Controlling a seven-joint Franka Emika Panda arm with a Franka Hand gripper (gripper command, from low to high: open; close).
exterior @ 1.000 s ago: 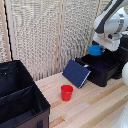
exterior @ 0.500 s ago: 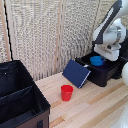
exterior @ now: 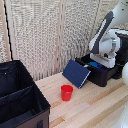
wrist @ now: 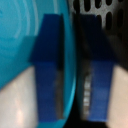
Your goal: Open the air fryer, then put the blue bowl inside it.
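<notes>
While low in air fryer [exterior: 102, 72], gripper [wrist: 71, 75] seemingly pinches blue bowl [wrist: 25, 45] rim.

Backdrop: a folding screen [exterior: 45, 35] of pale woven panels in light wooden frames stands behind my workspace, filling the exterior view's rear. Surface: a light wooden bench [exterior: 95, 102] of parallel planks, grain visible. Lighting: even, soft, without hard shadows. No window or floor shows.

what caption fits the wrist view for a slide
Wrist view: the gripper pinches the blue bowl's rim between its blue fingers, above the air fryer's perforated basket.
</notes>
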